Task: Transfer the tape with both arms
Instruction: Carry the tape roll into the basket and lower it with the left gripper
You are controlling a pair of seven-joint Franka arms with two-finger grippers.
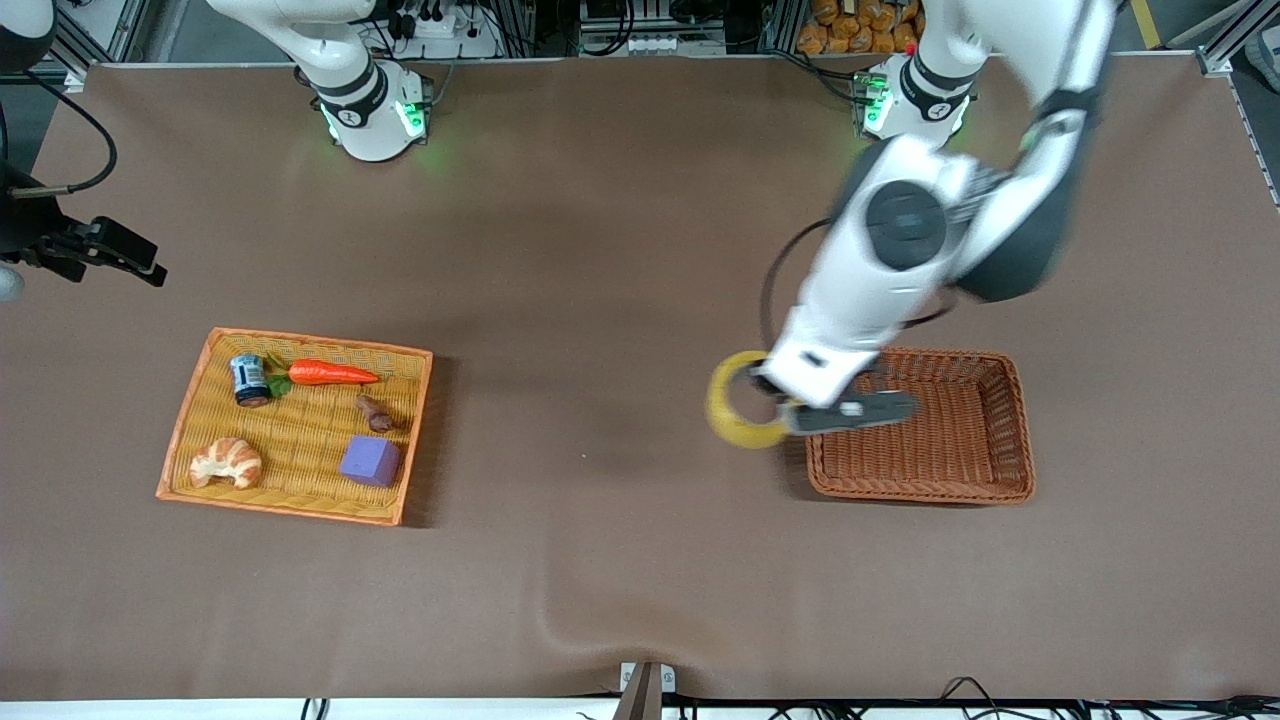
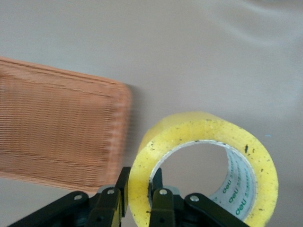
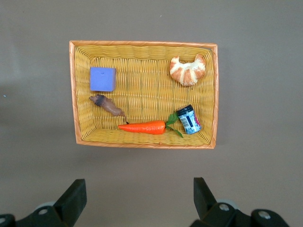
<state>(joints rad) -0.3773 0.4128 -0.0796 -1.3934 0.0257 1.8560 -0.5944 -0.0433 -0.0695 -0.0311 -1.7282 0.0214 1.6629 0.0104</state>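
Observation:
The yellow tape point(image 1: 728, 415) is a ring-shaped roll with a grey-white core. It is held up in the air by my left gripper point(image 1: 778, 400), which is shut on the roll's wall, one finger outside and one inside the ring. In the left wrist view the tape point(image 2: 203, 127) fills the lower part and my left gripper point(image 2: 139, 177) clamps its edge. The tape is over the bare table, just beside the brown basket's point(image 1: 1020, 430) end toward the right arm. My right gripper point(image 1: 150, 272) is open and empty, high beside the yellow tray point(image 1: 190, 420); it also shows in the right wrist view point(image 3: 137, 184).
The yellow tray point(image 3: 215, 94) holds a croissant point(image 1: 226, 462), a purple block point(image 1: 370, 461), a carrot point(image 1: 330, 373), a small can point(image 1: 248, 378) and a brown piece point(image 1: 375, 412). The brown basket point(image 2: 61, 127) has nothing in it.

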